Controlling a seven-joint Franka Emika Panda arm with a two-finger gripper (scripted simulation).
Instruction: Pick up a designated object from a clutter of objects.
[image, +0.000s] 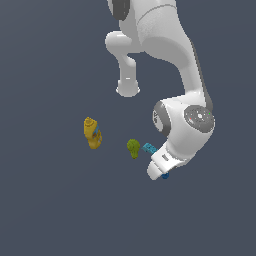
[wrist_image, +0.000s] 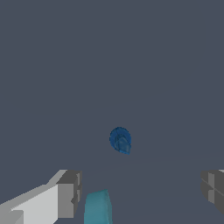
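Observation:
The designated object (wrist_image: 120, 140), a tiny dark blue knobbly piece, lies on the dark floor ahead of my gripper (wrist_image: 140, 192). The gripper is open, with one grey finger (wrist_image: 68, 194) on each side, set wide apart, and nothing between them. In the exterior view only a sliver of the designated object (image: 165, 176) peeks out from under the white hand (image: 161, 164), which hangs low over it. The fingers themselves are hidden there. A light cyan brick (wrist_image: 97, 208) lies close by the gripper; it also shows as the cyan brick (image: 149, 147) beside the hand.
An olive-green piece (image: 133, 148) sits just to the exterior view's left of the cyan brick. A yellow piece (image: 91, 133) stands farther to that side. The arm's base (image: 128, 87) rises at the back.

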